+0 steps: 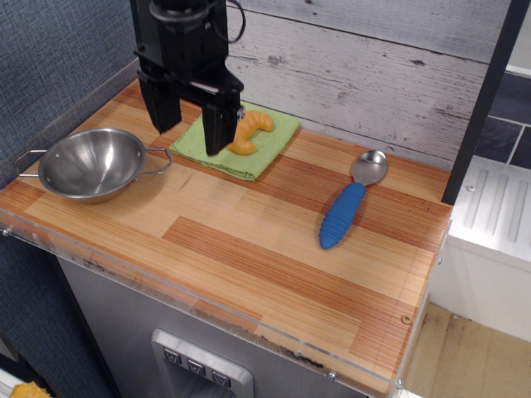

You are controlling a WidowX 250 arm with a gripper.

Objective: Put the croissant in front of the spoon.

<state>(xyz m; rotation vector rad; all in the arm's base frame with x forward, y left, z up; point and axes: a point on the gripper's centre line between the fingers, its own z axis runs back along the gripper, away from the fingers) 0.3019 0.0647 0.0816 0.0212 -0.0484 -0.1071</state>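
Observation:
The orange-yellow croissant (250, 131) lies on a green cloth (241, 141) at the back of the wooden counter. The spoon (351, 201), with a blue ribbed handle and a silver bowl, lies to the right, its bowl toward the back wall. My black gripper (192, 124) hangs open above the cloth's left part, just left of the croissant. One finger (217, 126) stands close beside the croissant and hides its left edge; the other finger (166, 104) is further left. Nothing is held.
A two-handled steel bowl (90, 163) sits at the left of the counter (274, 265). A grey plank wall runs along the back, a dark textured wall on the left. A dark post stands at the right edge.

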